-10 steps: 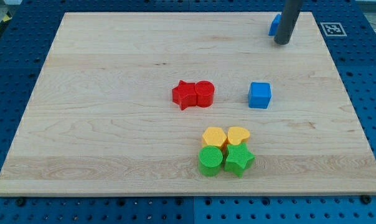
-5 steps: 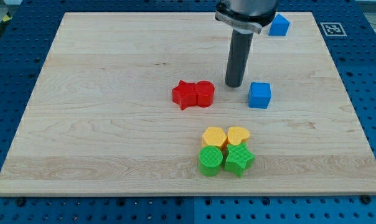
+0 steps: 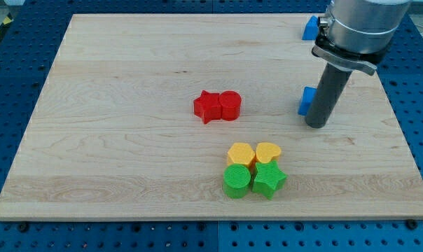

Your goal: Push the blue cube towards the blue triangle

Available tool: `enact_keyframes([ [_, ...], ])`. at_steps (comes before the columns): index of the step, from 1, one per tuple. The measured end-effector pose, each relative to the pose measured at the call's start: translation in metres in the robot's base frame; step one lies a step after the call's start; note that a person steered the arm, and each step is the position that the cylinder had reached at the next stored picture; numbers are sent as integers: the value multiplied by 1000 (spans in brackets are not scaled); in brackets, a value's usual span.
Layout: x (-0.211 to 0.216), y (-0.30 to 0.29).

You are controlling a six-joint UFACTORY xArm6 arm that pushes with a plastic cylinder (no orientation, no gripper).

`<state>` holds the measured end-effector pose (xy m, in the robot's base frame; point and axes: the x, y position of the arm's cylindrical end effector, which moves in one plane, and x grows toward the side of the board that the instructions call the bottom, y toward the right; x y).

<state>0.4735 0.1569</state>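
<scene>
The blue cube sits right of the board's middle, mostly hidden behind my rod; only its left edge shows. My tip rests on the board just in front of and to the right of the cube, at the view's lower side of it. The blue triangle lies near the board's top right corner, partly hidden by the arm's body. The cube and triangle are well apart, the triangle straight up the view from the cube.
A red star and red cylinder touch at the board's middle. Below them sits a cluster: yellow hexagon, yellow heart, green cylinder, green star. The wooden board lies on a blue pegboard.
My tip moved from the top right corner to the cube's left side, then around to its lower right. The cube has shifted slightly to the right and up the view.
</scene>
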Motion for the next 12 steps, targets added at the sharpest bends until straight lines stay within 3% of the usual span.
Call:
enact_keyframes([
  [3,-54,-5],
  [5,-86,29],
  [8,-64,95],
  [12,-125,87],
])
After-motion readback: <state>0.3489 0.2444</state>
